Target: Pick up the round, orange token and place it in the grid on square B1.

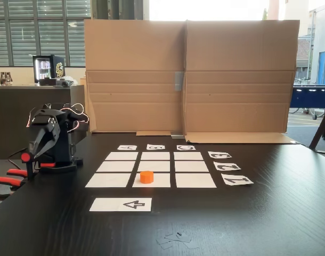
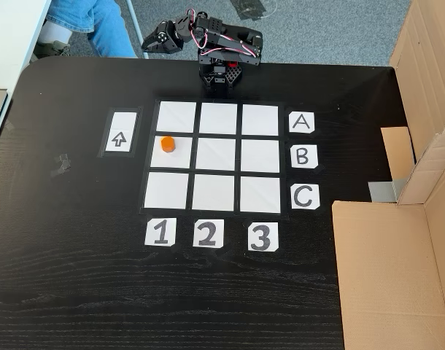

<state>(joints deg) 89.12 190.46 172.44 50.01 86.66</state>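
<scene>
1. Orange token (image 2: 168, 144) sits on square B1 (image 2: 180, 156) of the grid (image 2: 218, 155), we see.
2. Our gripper (image 2: 151, 44) is folded up behind the grid; its jaws are shut.

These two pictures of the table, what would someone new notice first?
The bright orange token stands out, sitting on a white square of the grid, in the cell level with label B and above label 1 in the top-down fixed view. Next comes the folded black robot arm at the table edge, away from the token, and the big cardboard wall behind.
</scene>
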